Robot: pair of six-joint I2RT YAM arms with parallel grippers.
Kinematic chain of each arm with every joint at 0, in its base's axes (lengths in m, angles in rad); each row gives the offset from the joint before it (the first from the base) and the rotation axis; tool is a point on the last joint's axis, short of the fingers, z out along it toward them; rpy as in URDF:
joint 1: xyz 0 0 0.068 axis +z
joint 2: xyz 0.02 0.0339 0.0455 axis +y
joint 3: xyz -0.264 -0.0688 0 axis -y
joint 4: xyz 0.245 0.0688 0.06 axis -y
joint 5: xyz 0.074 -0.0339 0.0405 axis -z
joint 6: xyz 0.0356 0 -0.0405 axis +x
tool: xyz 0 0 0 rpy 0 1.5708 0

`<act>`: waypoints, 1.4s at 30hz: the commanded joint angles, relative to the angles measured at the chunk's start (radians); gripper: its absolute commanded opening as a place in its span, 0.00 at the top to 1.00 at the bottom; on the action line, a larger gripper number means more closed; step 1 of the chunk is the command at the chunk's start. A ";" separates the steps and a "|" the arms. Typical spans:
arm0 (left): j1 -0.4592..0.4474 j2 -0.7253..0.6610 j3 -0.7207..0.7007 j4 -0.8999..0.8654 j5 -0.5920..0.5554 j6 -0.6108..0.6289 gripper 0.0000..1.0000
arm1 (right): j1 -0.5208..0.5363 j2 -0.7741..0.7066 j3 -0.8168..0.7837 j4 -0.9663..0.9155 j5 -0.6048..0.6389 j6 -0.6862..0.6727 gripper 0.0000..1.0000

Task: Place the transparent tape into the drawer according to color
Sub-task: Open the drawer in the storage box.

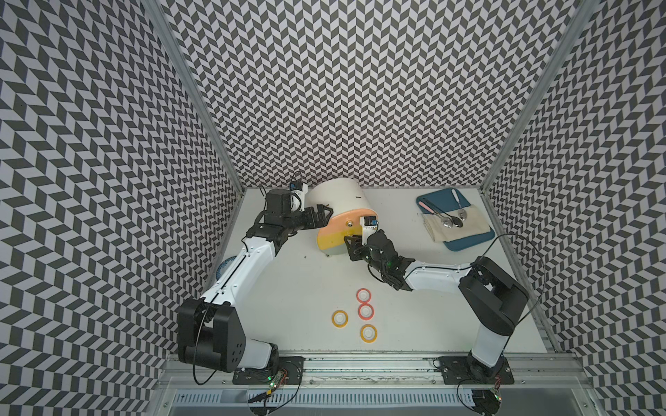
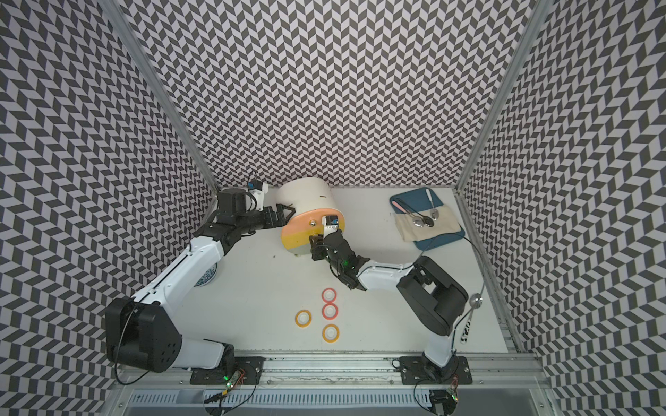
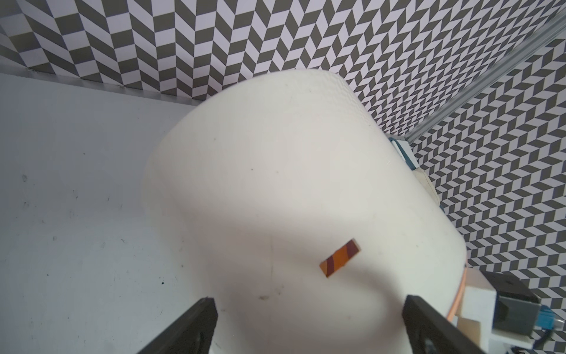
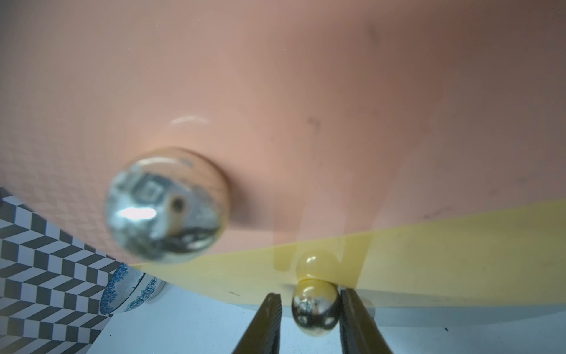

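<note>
On the white table [image 1: 288,288], four tape rolls [image 1: 366,311] lie at the front, well apart from my right pincer [image 4: 311,293]. Its fingers [image 4: 269,321] stand slightly apart astride the knob [image 4: 315,309] of the yellow drawer [image 4: 428,260]; beyond, my left pincer [image 3: 310,302] gapes at the cabinet [image 3: 275,184]'s side.

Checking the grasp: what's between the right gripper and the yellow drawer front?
The yellow drawer's small metal knob, flanked by the right gripper's fingers; the right wrist view shows it.

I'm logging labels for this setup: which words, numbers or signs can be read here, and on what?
Nothing here reads clearly.
White spoon handle: black marks, too small and blurred to read.
Striped sticker on the cabinet: orange and brown stripes only, no letters.
</note>
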 commanded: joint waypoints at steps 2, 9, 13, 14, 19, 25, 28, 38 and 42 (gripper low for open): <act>0.007 -0.018 -0.014 -0.002 0.008 0.013 0.01 | -0.004 0.017 0.023 0.056 0.016 0.007 0.72; 0.007 -0.020 -0.015 -0.001 0.014 0.013 0.01 | -0.005 0.012 0.019 0.073 0.028 0.004 0.83; 0.007 -0.020 -0.015 -0.001 0.018 0.013 0.01 | -0.004 0.013 0.024 0.073 0.027 0.000 0.92; 0.007 -0.021 -0.015 -0.001 0.018 0.013 0.01 | -0.004 0.011 0.024 0.074 0.024 -0.006 0.94; 0.007 -0.021 -0.013 -0.001 0.020 0.012 0.01 | -0.002 0.004 0.014 0.073 0.011 -0.005 1.00; 0.007 -0.018 -0.008 0.001 0.023 0.010 0.00 | 0.009 -0.045 -0.036 0.073 0.006 0.012 1.00; 0.006 -0.015 -0.008 0.004 0.025 0.007 0.00 | 0.024 -0.080 -0.069 0.069 0.003 0.023 1.00; 0.007 -0.014 -0.009 0.007 0.032 0.004 0.00 | 0.102 -0.204 -0.182 0.018 0.057 0.055 1.00; 0.007 -0.013 -0.009 0.010 0.035 0.003 0.00 | 0.144 -0.260 -0.227 -0.012 0.106 0.071 1.00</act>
